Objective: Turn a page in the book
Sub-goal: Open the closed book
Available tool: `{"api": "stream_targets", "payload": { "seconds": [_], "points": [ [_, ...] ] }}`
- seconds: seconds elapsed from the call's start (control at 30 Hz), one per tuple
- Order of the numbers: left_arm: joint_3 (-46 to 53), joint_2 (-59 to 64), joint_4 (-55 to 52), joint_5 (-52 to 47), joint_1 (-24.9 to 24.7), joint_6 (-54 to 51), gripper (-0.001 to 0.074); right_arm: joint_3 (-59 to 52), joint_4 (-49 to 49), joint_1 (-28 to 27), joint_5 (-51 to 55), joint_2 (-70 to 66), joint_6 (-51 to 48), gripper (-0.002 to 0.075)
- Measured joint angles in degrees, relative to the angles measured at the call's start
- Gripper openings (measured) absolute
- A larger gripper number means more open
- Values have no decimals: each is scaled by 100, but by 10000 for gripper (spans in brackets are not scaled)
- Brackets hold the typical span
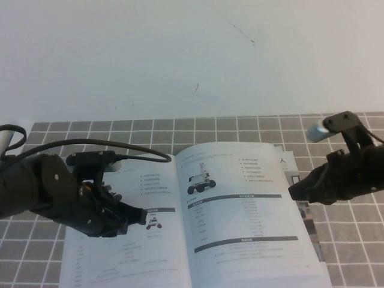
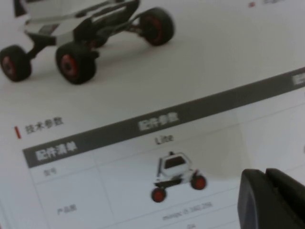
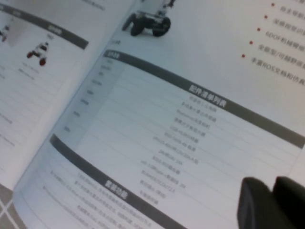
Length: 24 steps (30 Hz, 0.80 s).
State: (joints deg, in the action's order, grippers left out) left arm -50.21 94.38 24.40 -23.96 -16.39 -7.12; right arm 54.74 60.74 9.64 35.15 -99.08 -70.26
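Note:
The book (image 1: 180, 252) lies open on the table, with glossy white pages and dark grey heading bars. The right-hand page (image 1: 246, 222) shows a dark wheeled rover with an arm (image 3: 148, 21) near its top. The left-hand page shows a small white rover car (image 2: 174, 174). My left gripper (image 1: 144, 216) rests low over the left-hand page beside that small rover, fingers (image 2: 252, 200) together. My right gripper (image 1: 292, 192) is at the right-hand page's outer edge, well above the sheet, fingers (image 3: 255, 205) close together with nothing seen between them.
A brochure with colour photos (image 1: 298, 175) sticks out from under the book's right edge. The table is covered by a grey tiled mat (image 1: 180, 129) with a white wall behind. The left arm's black cable (image 1: 120, 144) loops over the book's far left corner.

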Motion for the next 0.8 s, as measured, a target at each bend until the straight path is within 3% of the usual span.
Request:
{"api": "stream_targets", "payload": {
  "seconds": [0.07,0.3,0.6,0.8],
  "points": [
    [0,96,-154,47,0,108,-4,235,-258,21,101,-315,167,90],
    [-9,378,-272,140,0,205,-4,983,-806,21,321,-1350,794,398],
    [-40,457,-285,199,0,209,-4,1760,-1651,21,620,-1734,2099,446],
    [-50,466,-285,244,0,209,-4,1799,-1638,21,1086,-1870,2259,447]
  ]
}}
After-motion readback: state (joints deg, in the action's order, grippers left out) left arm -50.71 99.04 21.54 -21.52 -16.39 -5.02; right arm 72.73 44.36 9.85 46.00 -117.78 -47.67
